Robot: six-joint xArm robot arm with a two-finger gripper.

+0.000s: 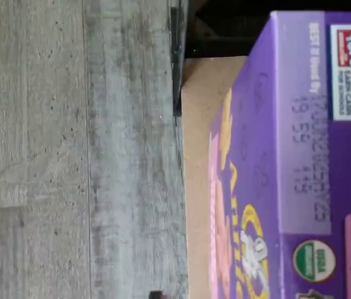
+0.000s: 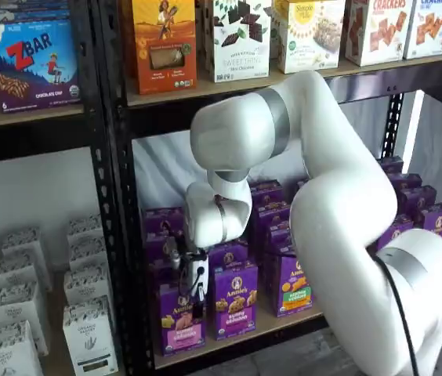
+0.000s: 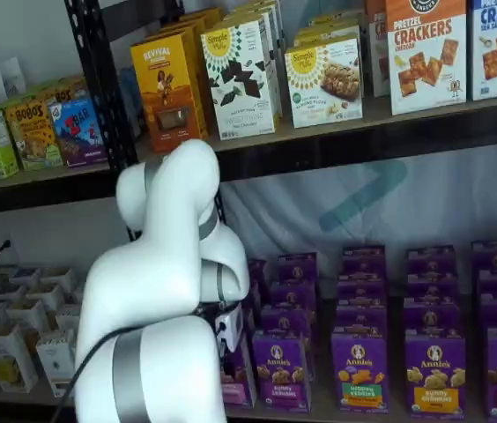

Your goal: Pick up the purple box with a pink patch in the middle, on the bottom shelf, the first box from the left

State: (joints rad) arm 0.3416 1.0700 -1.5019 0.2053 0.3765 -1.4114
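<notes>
The purple box (image 2: 179, 319) stands upright at the left end of the bottom shelf (image 2: 284, 327), with a pink band across its front. In the wrist view I look down on its top and front (image 1: 300, 162), with the tan shelf board (image 1: 195, 156) before it. In a shelf view the arm hides most of it, and only part of its purple front and pink band (image 3: 235, 381) shows. My gripper (image 2: 197, 294) hangs in front of the box. One black finger shows against the box front. I cannot tell whether the fingers are open or shut. The gripper (image 3: 231, 333) also shows low on the arm.
A purple carton with a purple label (image 2: 233, 302) stands right of the box, then one with a green-and-orange label (image 2: 288, 286). More purple cartons fill the rows behind. A black rack post (image 2: 119, 235) stands close on the left, with white cartons (image 2: 88, 329) beyond it. Grey plank floor (image 1: 70, 156) lies below.
</notes>
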